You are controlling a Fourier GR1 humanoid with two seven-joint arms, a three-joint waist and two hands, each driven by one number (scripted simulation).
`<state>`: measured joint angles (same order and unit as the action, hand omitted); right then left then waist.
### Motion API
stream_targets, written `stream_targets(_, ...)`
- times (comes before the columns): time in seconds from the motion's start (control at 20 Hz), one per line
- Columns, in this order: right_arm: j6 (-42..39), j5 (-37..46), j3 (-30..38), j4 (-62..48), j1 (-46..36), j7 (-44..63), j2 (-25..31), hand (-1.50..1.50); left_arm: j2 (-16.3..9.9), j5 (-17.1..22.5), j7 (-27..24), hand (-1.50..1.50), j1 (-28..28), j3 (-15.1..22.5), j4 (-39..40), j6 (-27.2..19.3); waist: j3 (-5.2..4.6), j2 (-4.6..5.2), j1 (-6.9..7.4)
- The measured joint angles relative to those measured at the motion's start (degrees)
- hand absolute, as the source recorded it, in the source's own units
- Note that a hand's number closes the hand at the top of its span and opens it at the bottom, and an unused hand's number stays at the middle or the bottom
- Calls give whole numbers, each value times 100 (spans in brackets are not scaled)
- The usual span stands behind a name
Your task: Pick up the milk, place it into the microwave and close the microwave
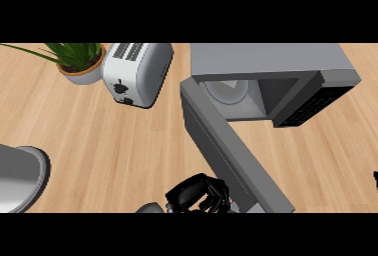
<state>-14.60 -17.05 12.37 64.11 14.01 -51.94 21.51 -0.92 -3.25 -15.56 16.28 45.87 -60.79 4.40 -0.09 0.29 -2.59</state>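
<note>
At the near edge of the worktop (111, 145), about midway along it, the left robot hand (193, 196) shows with its fingers curled inward; nothing can be made out within the curl. Its grey forearm (151, 208) enters from the lower left. This robot hand lies just beside the free end of the microwave door (232, 150), on the door's left side; whether it touches the door cannot be told.

The microwave (269, 60) stands at the far edge, right of centre. Its door is swung wide open toward the near edge, and the cavity shows a pale round turntable (225, 91) and grey walls. The milk cannot be made out anywhere, neither inside the cavity nor in the robot hand, so its place relative to the hand cannot be told.

A dark sliver at the right edge (375, 180) may be the right robot hand; its state cannot be told.

Left of the microwave, along the far edge, stand a white toaster (136, 72) and a potted plant (77, 62). A grey rounded vessel (18, 177) sits at the left edge.
</note>
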Motion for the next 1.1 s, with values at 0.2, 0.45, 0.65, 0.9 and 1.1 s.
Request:
stream_targets(0.2, -58, -48, -114, 313, -36, 112, 34, -150, -69, 635, -158, -150, 287, 561, 113, -724, -4, 23, -118)
stream_targets(0.45, -171, -170, -184, 656, -28, 273, 145, -150, -27, 1346, -149, 150, 654, 1152, 145, -1398, -11, 51, -295)
stream_targets(0.65, -232, -231, -281, 882, -108, 435, 204, -150, 39, 1790, -68, 150, 1089, 1390, 55, -1790, -20, 75, -472)
stream_targets(0.9, -360, -287, -404, 1129, -211, 605, 310, -150, 57, 2249, -31, 150, 1675, 1432, 111, -2149, -22, 115, -694)
stream_targets(1.1, -457, -337, -474, 1283, -316, 743, 418, -150, 42, 2514, -99, 150, 2146, 1347, 131, -2472, -21, 148, -870)
